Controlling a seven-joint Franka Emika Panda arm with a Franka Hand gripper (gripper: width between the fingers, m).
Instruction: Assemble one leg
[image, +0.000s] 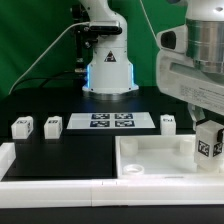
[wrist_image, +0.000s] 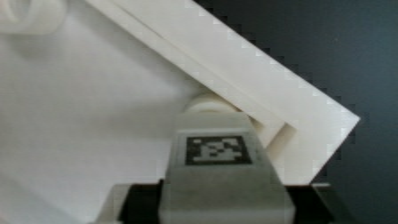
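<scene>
My gripper (image: 207, 128) is shut on a leg (image: 210, 142), a small white post with a black-and-white marker. It holds the leg upright over the corner of the large white tabletop (image: 150, 158) on the exterior view's right. In the wrist view the held leg (wrist_image: 217, 152) stands between the dark jaws of my gripper (wrist_image: 217, 202), its far end at the tabletop's inner corner (wrist_image: 285, 120). Whether it touches the tabletop I cannot tell. Three more legs stand on the black table: two at the exterior view's left (image: 22, 127) (image: 52, 125) and one to the right of the marker board (image: 168, 122).
The marker board (image: 110, 121) lies flat mid-table in front of the robot base (image: 107, 70). A white L-shaped rail (image: 40, 186) runs along the table's front and left edge. A green backdrop stands behind.
</scene>
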